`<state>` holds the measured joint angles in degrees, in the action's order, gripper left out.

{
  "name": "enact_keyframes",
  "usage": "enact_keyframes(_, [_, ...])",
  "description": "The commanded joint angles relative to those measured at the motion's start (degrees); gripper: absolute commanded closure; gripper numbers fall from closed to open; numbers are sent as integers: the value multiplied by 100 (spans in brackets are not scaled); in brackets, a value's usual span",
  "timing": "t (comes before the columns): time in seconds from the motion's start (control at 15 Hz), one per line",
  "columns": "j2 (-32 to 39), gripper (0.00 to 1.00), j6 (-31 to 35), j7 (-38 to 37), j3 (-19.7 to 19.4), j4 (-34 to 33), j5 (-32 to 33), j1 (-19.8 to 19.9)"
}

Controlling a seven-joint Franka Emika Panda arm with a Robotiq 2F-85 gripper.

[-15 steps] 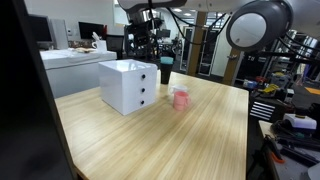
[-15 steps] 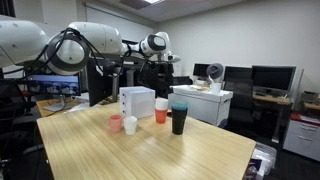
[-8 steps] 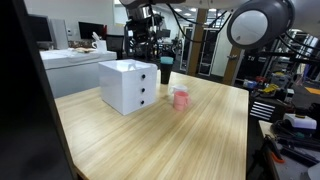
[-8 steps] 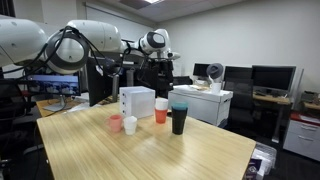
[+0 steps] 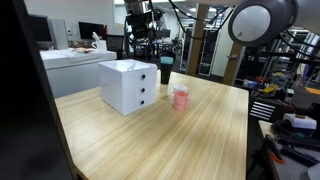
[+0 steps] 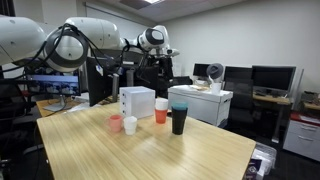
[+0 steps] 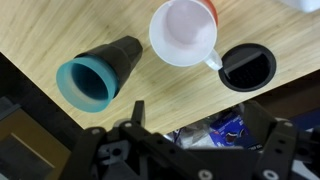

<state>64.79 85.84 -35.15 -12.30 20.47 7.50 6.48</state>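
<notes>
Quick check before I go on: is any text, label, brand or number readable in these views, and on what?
None can be read.
Black cup, white cup, white drawer box: no markings visible.
Monitors: too small and blurred to read.

Light: even, bright office ceiling lighting.
Glare: soft sheen lay on the light wooden table [image 5: 170,130].
Focus: wrist view foreground was blurred.

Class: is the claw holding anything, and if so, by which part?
Nothing is held. The claw hangs open above the black cup and the white cup, touching neither.
</notes>
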Motion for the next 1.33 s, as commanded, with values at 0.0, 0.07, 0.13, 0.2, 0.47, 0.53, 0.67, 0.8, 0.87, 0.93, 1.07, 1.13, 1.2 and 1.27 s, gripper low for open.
enact_keyframes(0.0, [-1,0,100,38,109,144,-5,-93])
enact_keyframes(0.07, [205,0,72,185,155,12,-26,-206])
enact_keyframes(0.13, [222,0,64,201,180,13,-26,-224])
enact_keyframes(0.2, [283,0,53,192,202,13,-25,-268])
enact_keyframes(0.47, [249,0,-17,175,253,13,-90,-233])
enact_keyframes(0.53, [137,0,4,163,257,117,-83,-206])
enact_keyframes(0.67, [37,0,-22,162,247,103,-80,-147])
enact_keyframes(0.8, [-58,0,-49,160,252,100,-89,-82])
enact_keyframes(0.87, [-89,0,-76,174,254,110,-88,-57])
enact_keyframes(0.93, [-18,0,-150,182,253,-12,-93,-27])
enact_keyframes(1.07, [19,0,-147,196,253,-14,-86,10])
enact_keyframes(1.13, [47,0,-150,227,258,-13,-85,23])
enact_keyframes(1.2, [64,0,-178,222,260,-12,-88,39])
enact_keyframes(1.27, [77,0,-205,217,268,-11,-97,52])
